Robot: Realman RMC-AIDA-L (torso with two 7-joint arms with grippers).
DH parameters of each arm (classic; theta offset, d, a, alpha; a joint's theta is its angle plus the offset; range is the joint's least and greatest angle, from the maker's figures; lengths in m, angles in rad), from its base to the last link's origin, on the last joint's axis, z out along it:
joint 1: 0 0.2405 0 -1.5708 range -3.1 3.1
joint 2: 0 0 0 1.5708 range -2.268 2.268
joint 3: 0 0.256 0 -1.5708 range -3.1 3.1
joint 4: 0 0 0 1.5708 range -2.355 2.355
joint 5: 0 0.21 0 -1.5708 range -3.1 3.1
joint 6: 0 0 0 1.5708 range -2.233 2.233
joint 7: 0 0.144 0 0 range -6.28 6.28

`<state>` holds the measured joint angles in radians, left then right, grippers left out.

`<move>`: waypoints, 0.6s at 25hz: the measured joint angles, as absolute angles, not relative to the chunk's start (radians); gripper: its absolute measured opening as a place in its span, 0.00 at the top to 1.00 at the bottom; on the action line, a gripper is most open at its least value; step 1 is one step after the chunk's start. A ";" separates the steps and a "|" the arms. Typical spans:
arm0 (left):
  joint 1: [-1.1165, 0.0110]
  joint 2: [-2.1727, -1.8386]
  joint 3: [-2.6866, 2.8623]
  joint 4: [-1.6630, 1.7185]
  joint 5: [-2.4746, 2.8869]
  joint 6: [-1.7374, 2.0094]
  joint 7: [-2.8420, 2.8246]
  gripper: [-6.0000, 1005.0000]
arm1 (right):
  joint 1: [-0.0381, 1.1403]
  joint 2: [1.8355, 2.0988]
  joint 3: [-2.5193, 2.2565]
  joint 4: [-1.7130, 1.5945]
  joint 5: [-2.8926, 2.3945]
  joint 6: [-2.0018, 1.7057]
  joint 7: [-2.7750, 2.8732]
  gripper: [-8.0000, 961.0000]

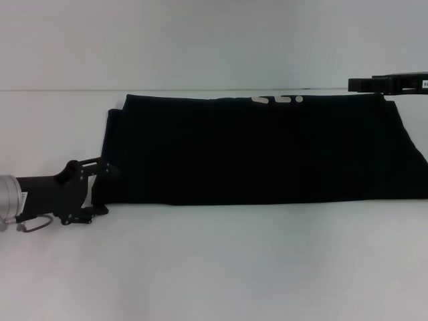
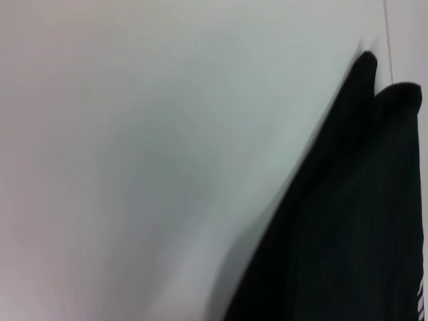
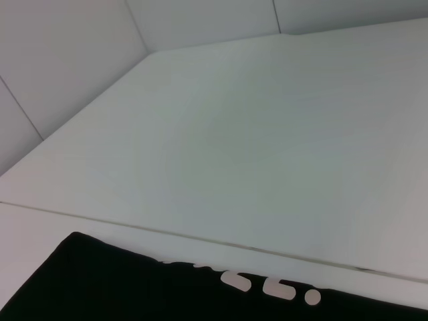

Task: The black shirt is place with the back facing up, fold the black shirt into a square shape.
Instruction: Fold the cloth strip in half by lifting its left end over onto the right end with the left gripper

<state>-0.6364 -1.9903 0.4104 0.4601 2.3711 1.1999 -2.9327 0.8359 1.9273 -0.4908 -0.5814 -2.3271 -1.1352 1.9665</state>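
Note:
The black shirt [image 1: 261, 150] lies on the white table as a long folded band running left to right. A few white print letters [image 1: 277, 99] show at its far edge. My left gripper [image 1: 104, 188] is at the shirt's left end by the near corner, open, with the fabric edge between its fingers. The left wrist view shows only that shirt edge [image 2: 348, 227]. My right gripper [image 1: 384, 84] hovers at the shirt's far right corner. The right wrist view shows the shirt's far edge [image 3: 120, 284] and the letters [image 3: 267, 286].
The white table [image 1: 214, 261] extends in front of the shirt and to its left. A seam in the table runs just behind the shirt, with more white table beyond. The shirt's right end reaches the frame edge.

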 joint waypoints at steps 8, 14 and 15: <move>-0.646 -1.985 0.418 0.468 2.373 1.163 -2.912 0.25 | 0.836 1.928 -0.491 -0.581 -2.327 -1.138 1.966 0.27; -0.659 -1.982 0.422 0.465 2.374 1.168 -2.888 0.27 | 0.836 1.928 -0.491 -0.582 -2.327 -1.141 1.966 0.27; -0.661 -1.982 0.424 0.464 2.375 1.170 -2.884 0.27 | 0.836 1.928 -0.491 -0.582 -2.327 -1.142 1.966 0.27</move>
